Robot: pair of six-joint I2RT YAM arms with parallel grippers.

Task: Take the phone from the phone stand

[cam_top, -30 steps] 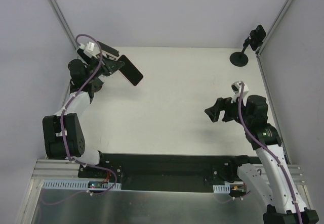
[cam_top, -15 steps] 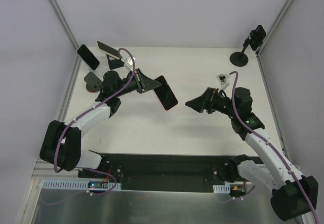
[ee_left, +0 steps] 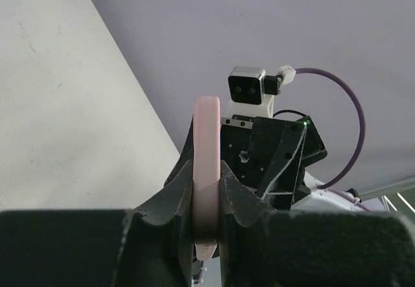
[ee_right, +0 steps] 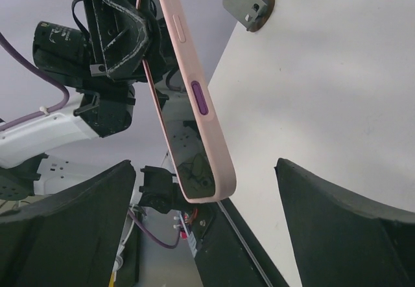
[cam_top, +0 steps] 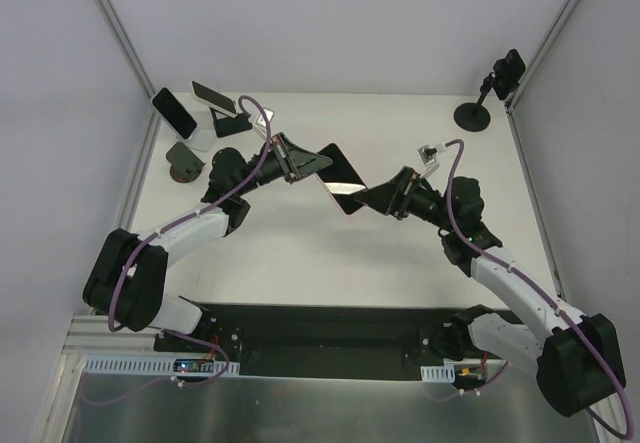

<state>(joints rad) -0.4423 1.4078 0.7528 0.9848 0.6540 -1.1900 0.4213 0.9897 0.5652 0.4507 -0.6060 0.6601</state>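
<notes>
The phone (cam_top: 338, 175) is held in the air above the middle of the table. It is gripped across its two faces by the left gripper (cam_top: 303, 163), whose fingers are closed tightly on the end at 10 o'clock. The empty phone stand (cam_top: 184, 159) is seen well apart, toward 9 o'clock from the phone, so the removal itself is judged done. The right gripper (ee_right: 206, 164) is spread fully wide and nothing is held in it. The phone's free end, at 4 o'clock, is seen in the gap between its fingers, touching neither. A handover is judged to be in hand. A drop could be caused if the left grip were released before the right fingers are closed. The phone could also be pivoted or slipped loose if knocked by an ill-aligned finger
</notes>
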